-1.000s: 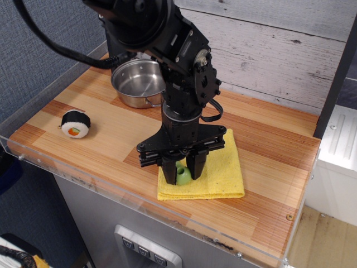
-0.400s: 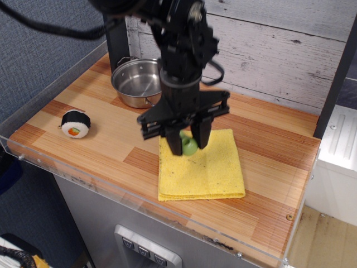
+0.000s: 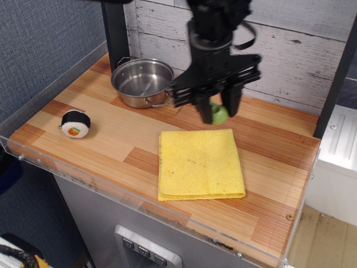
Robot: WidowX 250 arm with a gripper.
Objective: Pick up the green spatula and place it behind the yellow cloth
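Note:
My gripper [image 3: 218,111] hangs above the table just behind the far edge of the yellow cloth [image 3: 199,163]. It is shut on the green spatula [image 3: 219,114]. Only the rounded light-green end of the handle shows between the fingers [image 3: 204,109]. The grey blade is hidden inside the gripper. The spatula is held off the wooden tabletop [image 3: 273,145]. The yellow cloth lies flat and bare near the front edge of the table.
A steel pot [image 3: 142,82] stands at the back left, close to the gripper's left side. A sushi-roll toy [image 3: 75,123] lies at the left. A plank wall [image 3: 290,44] rises behind the table. A clear plastic rim [image 3: 139,195] runs along the front edge.
The gripper has risen off the cloth with the spatula and moved back and to the right, from over the cloth's front to behind its far edge.

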